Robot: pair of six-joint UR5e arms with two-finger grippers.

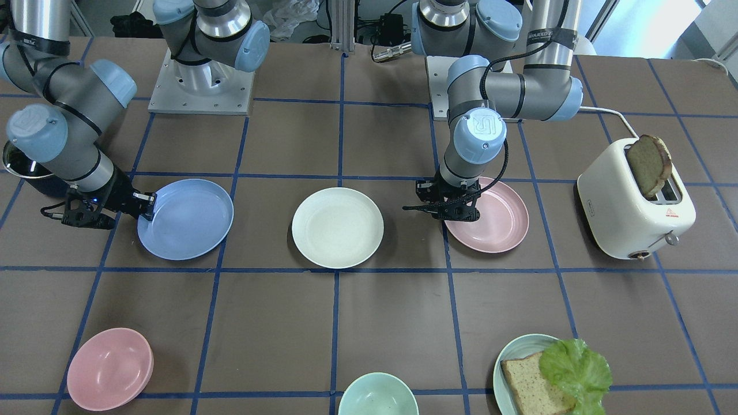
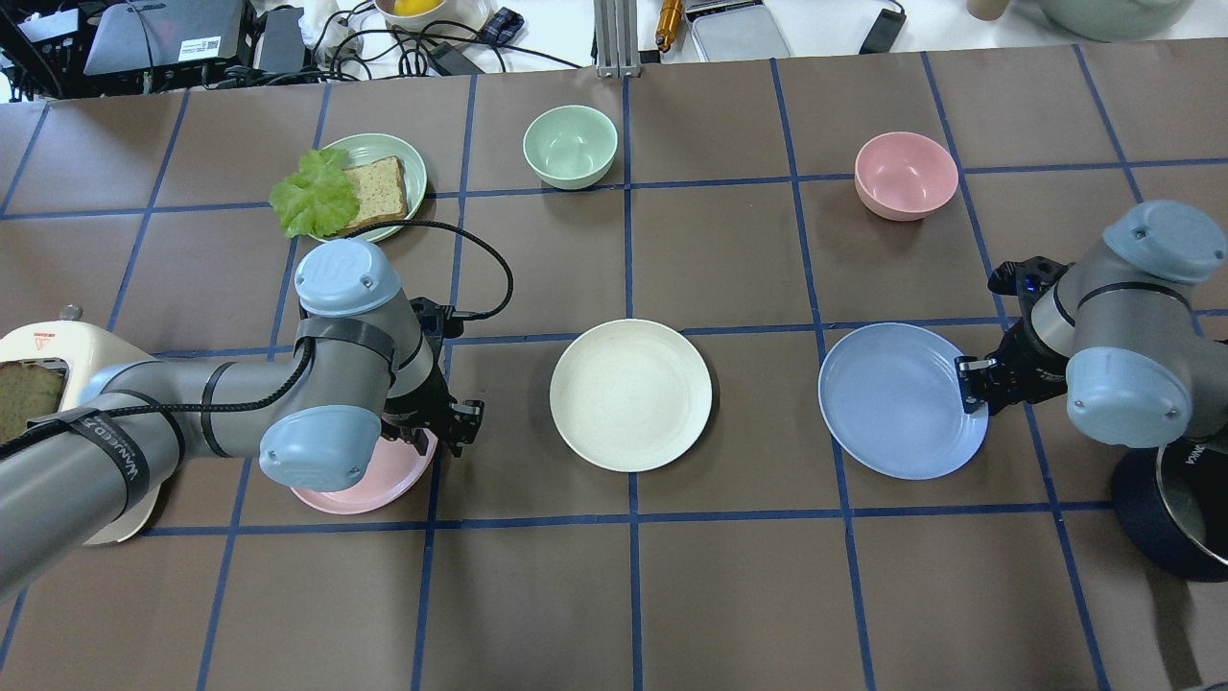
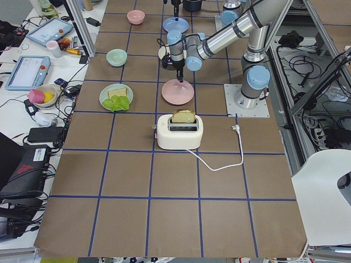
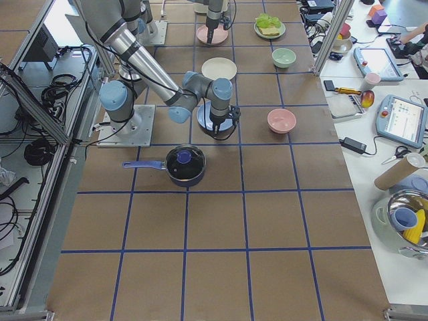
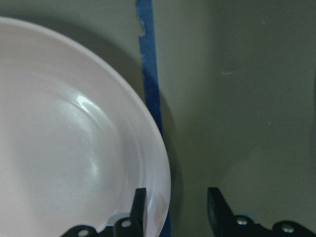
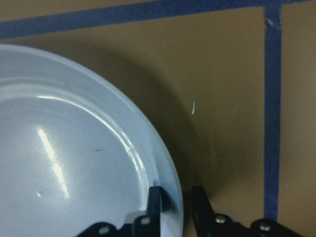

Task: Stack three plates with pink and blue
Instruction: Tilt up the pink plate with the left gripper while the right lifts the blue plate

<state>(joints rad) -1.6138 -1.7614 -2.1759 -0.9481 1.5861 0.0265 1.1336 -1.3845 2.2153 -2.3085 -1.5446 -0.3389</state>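
The left fingers are spread wide astride the rim of the pink plate. One finger sits inside the raised lip and the other stands off outside it, so nothing is gripped there yet. The right fingers are drawn much closer over the edge of the blue plate, one inside and one outside, and are still closing on the rim. The cream plate lies flat on the counter between the two sets of fingers, well apart from both.

From where I stand these plates look light, stiff and glossy, more like a composite than china. I'd expect them to take a knock without chipping, and their surface should give the pads little bite. They sit too flat on the counter to get under, so the raised rim is the only sensible hold.

Held at one edge, a plate will likely droop away from the fingers, with the far side dragging or swinging. A deep, firm bite on the lip looks wiser than a tip pinch. Both sets of fingers still need to close before lifting. Stacked rim on rim, the plates should nest, though a tilted release could let one slide.
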